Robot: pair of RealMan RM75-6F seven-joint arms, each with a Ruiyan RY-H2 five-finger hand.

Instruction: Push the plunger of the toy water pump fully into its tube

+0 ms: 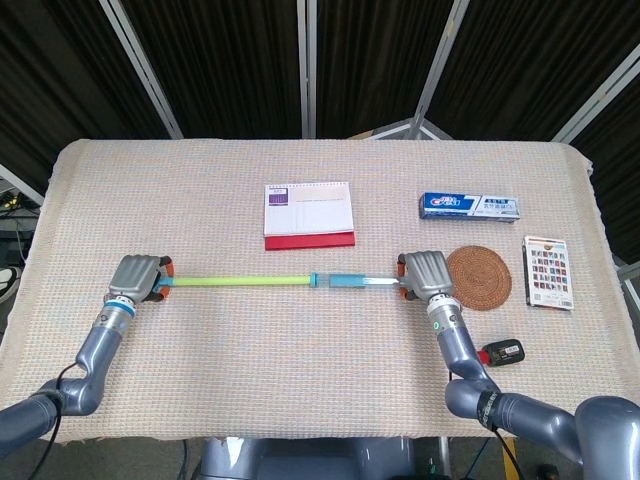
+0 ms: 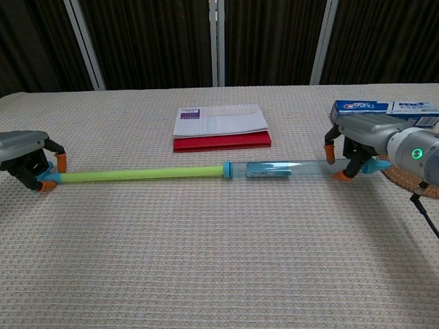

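Observation:
The toy water pump lies flat across the table. Its green plunger rod [image 1: 240, 282] [image 2: 137, 175] is drawn far out to the left of the blue collar [image 2: 226, 170]. The clear tube [image 1: 365, 283] [image 2: 288, 168] runs right from that collar. My left hand [image 1: 138, 277] [image 2: 27, 154] wraps its orange-tipped fingers around the blue plunger handle [image 2: 46, 183] at the rod's left end. My right hand [image 1: 425, 272] [image 2: 367, 133] holds the tube's right end, with fingers on both sides of it. Both hands rest low on the cloth.
A desk calendar with a red base [image 1: 308, 213] lies behind the pump's middle. A toothpaste box [image 1: 469, 206], a woven coaster [image 1: 478, 277] and a patterned card box [image 1: 548, 272] sit at the right. Near my right forearm is a small black and red device [image 1: 503, 352].

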